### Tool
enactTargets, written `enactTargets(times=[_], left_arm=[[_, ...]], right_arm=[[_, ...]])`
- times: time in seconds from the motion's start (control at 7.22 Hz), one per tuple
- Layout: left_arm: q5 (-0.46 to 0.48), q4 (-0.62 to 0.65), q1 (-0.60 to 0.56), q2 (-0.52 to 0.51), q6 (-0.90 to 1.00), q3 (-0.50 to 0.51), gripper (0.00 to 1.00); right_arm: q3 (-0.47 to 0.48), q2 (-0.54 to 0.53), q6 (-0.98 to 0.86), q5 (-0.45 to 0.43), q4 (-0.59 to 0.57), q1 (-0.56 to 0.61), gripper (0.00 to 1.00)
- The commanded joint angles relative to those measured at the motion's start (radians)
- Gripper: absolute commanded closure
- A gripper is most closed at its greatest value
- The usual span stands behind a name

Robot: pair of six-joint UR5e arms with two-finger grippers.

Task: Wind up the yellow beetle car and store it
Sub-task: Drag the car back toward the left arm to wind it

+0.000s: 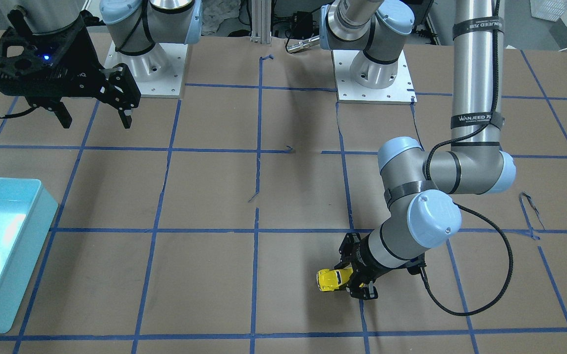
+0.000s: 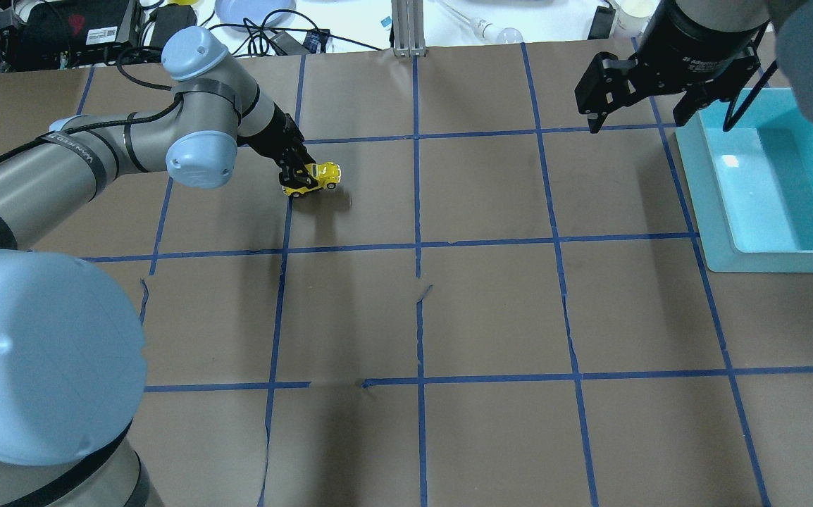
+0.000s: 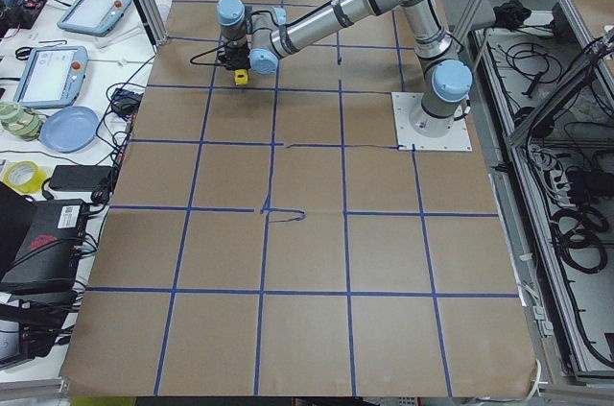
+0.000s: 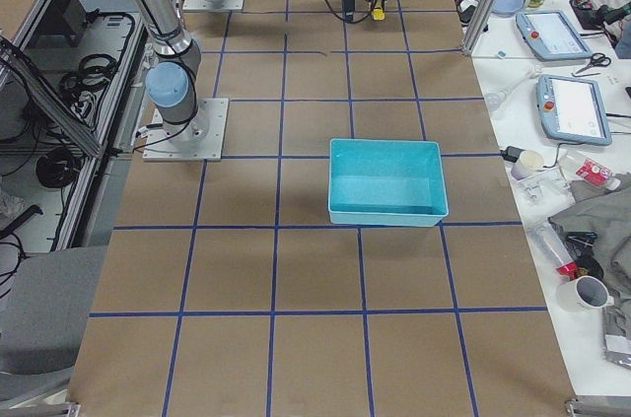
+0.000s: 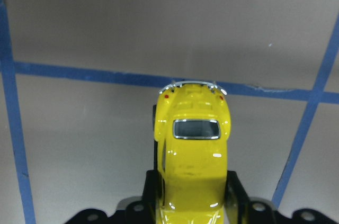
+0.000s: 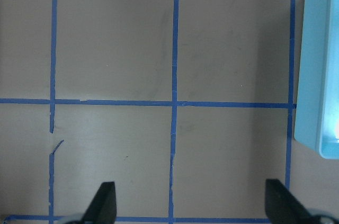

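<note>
Brown paper tabletop [image 2: 491, 317] with a blue tape grid; the yellow beetle car [image 2: 323, 174] is low over it on the robot's left side, pinched at one end by the left gripper [image 2: 299, 177]; can't tell if the wheels touch. It has a glossy rounded shell, a dark window with silver trim, a chrome bumper and tiny red lights. The right gripper [image 1: 95, 119] hangs spread wide, holding nothing, near the teal bin [image 2: 773, 260]; several squares of plain paper separate car and bin; one row lies between car and far edge.

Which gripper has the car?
The left gripper, shut on the yellow car; the right gripper hangs open and empty near the blue bin.
</note>
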Motion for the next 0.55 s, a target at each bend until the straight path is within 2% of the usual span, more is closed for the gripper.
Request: enactTargets(times=[0.0,0.42], left_arm=[[0.000,0.000,0.009,-0.017,0.097,0.000,1.00],[0.003,0.000,0.050,-0.019,0.153,0.003,1.00]], right_arm=[[-0.001,0.001,0.000,0.000,0.000,0.000,0.00],[-0.001,-0.001,0.000,0.000,0.000,0.000,0.00]])
